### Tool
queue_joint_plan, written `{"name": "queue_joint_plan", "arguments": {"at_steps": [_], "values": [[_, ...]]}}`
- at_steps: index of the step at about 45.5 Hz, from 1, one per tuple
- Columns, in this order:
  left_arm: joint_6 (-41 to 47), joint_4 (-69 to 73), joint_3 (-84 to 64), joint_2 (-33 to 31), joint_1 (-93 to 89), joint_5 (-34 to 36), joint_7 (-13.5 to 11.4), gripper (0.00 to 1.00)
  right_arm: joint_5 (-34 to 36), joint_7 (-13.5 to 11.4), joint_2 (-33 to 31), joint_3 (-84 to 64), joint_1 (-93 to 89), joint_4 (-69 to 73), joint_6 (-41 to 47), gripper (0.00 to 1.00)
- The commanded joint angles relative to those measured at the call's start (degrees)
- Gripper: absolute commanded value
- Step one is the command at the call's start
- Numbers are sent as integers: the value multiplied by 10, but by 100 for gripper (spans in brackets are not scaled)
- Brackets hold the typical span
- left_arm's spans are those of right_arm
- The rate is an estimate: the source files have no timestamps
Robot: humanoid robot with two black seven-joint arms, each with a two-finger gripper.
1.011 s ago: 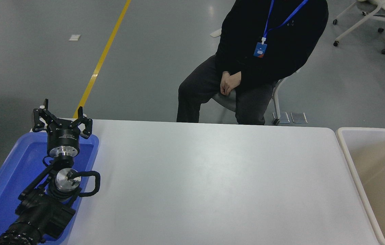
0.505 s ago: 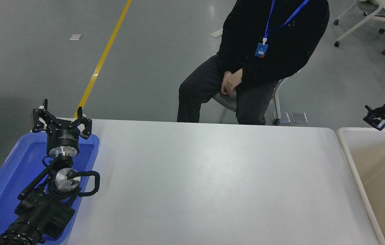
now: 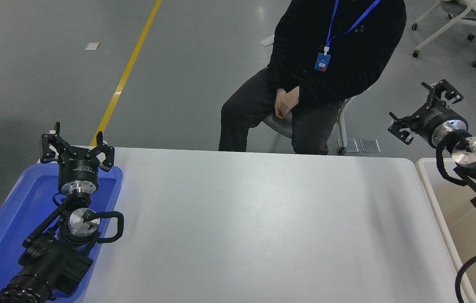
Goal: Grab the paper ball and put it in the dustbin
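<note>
Head view, landmark is the dustbin (image 3: 444, 219), the beige bin at the table's right end; only its left rim and part of the inner wall show.

My right gripper (image 3: 425, 110) hangs above the dustbin's far-left corner, out past the table's far edge; fingers spread wide, nothing between them; wrist and forearm run back over the bin's opening toward the right edge of the picture. I read that pose as an empty claw over the drop zone; either release is done or I haven't fetched anything; can't tell which from here.

Paper ball: not visible anywhere; not on the white table (image 3: 254, 227) left of the dustbin, not in my claw; most of the bin's floor is cut off by the picture's edge or covered by my arm, so it may lie in there; can't confirm.

My left gripper (image 3: 75, 145) is parked far left of the dustbin, at the opposite end of the table, over the far rim of the blue tray (image 3: 2, 235); fingers splayed, holding nothing; kept there to stay clear of the working side, I'd say.

A person (image 3: 305, 80) sits beyond the table's far edge, left of the dustbin, hands folded in lap; not reaching in, so the workspace is mine.

Judgement: with no ball in sight, next thing needed is to locate it before any reach.
</note>
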Motion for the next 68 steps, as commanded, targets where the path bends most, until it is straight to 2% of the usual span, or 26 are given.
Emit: {"name": "queue_joint_plan", "arguments": {"at_steps": [1, 15, 40, 52, 68], "values": [[0, 0, 0, 0, 0, 0, 0, 99, 0, 0, 57, 90, -53, 3, 13, 100], [0, 0, 0, 0, 0, 0, 0, 99, 0, 0, 69, 97, -96, 3, 51, 100], [0, 0, 0, 0, 0, 0, 0, 99, -10, 0, 80, 68, -105, 1, 54, 100], [0, 0, 0, 0, 0, 0, 1, 99, -59, 0, 78, 67, -102, -8, 54, 100], [0, 0, 0, 0, 0, 0, 0, 99, -60, 0, 78, 67, -100, -18, 54, 100]]}}
